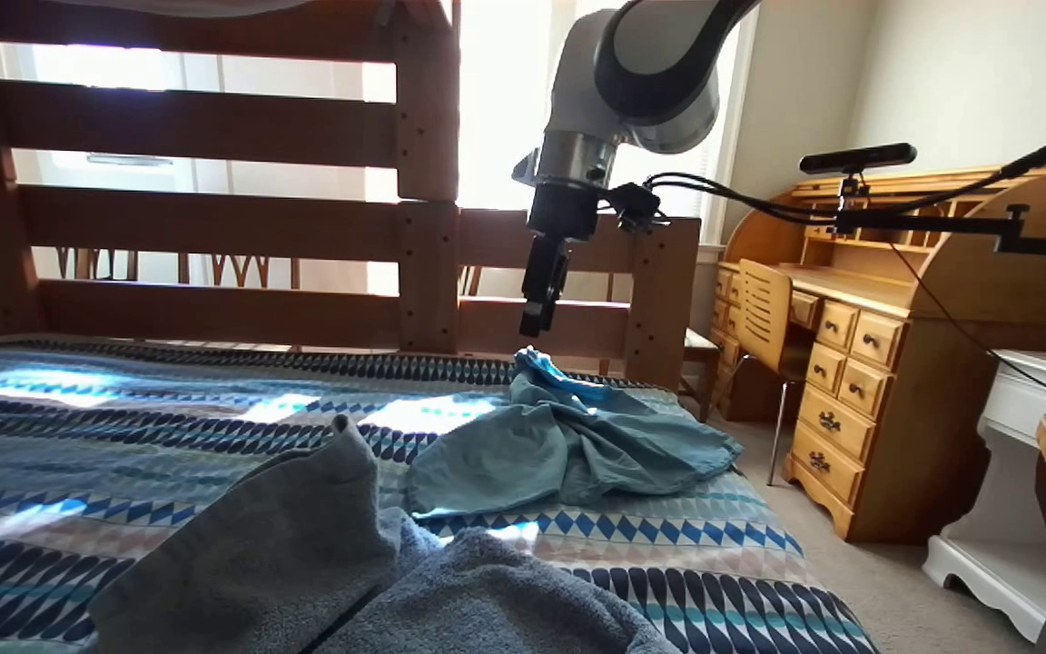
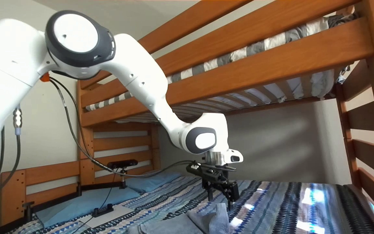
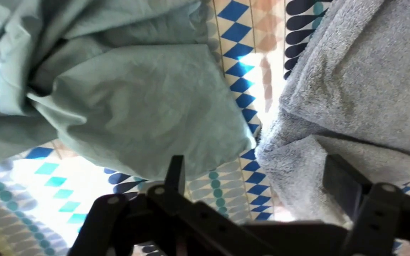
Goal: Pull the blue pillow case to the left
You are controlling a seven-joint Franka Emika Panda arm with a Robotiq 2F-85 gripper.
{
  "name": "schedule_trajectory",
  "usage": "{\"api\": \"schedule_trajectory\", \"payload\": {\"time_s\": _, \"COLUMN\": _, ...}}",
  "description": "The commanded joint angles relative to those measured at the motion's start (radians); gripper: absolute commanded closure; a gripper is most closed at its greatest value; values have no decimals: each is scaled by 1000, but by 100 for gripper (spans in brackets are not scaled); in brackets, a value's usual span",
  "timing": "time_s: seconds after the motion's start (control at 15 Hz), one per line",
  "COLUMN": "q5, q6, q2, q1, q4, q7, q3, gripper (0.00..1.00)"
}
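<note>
So we've got the blue-green pillowcase (image 3: 148, 99) bunched up on the patterned bedspread (image 1: 123, 463), just beside the gray towel (image 3: 376, 85), with one corner pretty much at the towel's edge. Our Robotiq gripper (image 3: 256, 169) hangs near that towel, fingers spread well apart; in the wrist view one overlaps the pillowcase's edge and the other overlaps the towel.

Your pillow case (image 3: 155, 103) showed matt, creased cloth, the grey fabric (image 3: 379, 81) a rough, fleecy nap, the bed frame (image 2: 271, 66) smooth wood, the desk (image 1: 941, 409) varnished-looking wood, and your robot arm (image 2: 138, 68) a smooth finish with a shiny metal collar (image 2: 214, 158).
</note>
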Motion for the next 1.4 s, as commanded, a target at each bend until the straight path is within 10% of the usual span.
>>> {"api": "schedule_trajectory", "payload": {"time_s": 0.0, "q5": -51, "q6": -2, "q2": 121, "q1": 32, "q4": 103, "q7": -103, "q3": 21, "gripper": 0}}
{"api": "schedule_trajectory", "payload": {"time_s": 1.33, "q5": -260, "q6": 244, "q2": 410, "q1": 184, "q4": 255, "q7": -44, "q3": -117, "gripper": 0}}
